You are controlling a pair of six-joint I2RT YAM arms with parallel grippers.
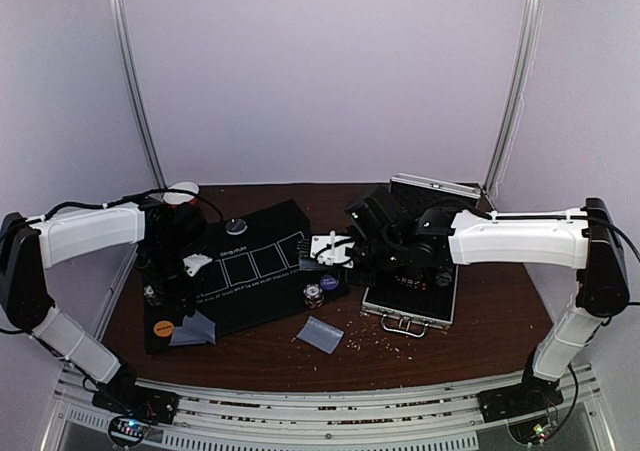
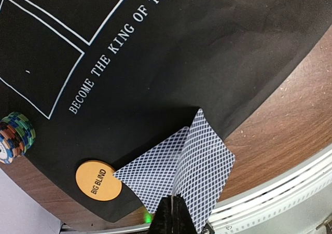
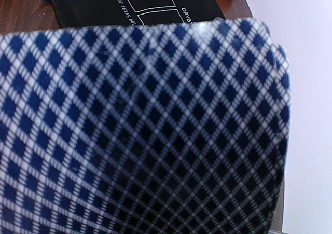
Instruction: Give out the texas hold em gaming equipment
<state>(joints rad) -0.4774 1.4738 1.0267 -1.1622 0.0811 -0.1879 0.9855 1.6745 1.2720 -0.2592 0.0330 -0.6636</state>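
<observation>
Two playing cards (image 2: 176, 169) with grey-blue lattice backs fan out at my left gripper (image 2: 174, 213), which is shut on the near edge of only one, low over the near left corner of the black mat (image 2: 181, 47). In the top view this left gripper (image 1: 185, 293) hangs just above those cards (image 1: 193, 329). Beside them lies the orange Big Blind disc (image 2: 98, 180), and a striped chip stack (image 2: 15, 135) stands further left. My right gripper (image 1: 333, 249) holds a pack of cards over the mat's right end; its card back (image 3: 155, 130) fills the right wrist view and hides the fingers.
A grey disc (image 1: 235, 227) lies on the mat's far side. Another chip stack (image 1: 313, 293) and a purple disc (image 1: 329, 282) sit at its near right end. One loose card (image 1: 322, 333) lies on the wood. The open silver case (image 1: 410, 301) stands right, the small bowl (image 1: 180, 193) far left.
</observation>
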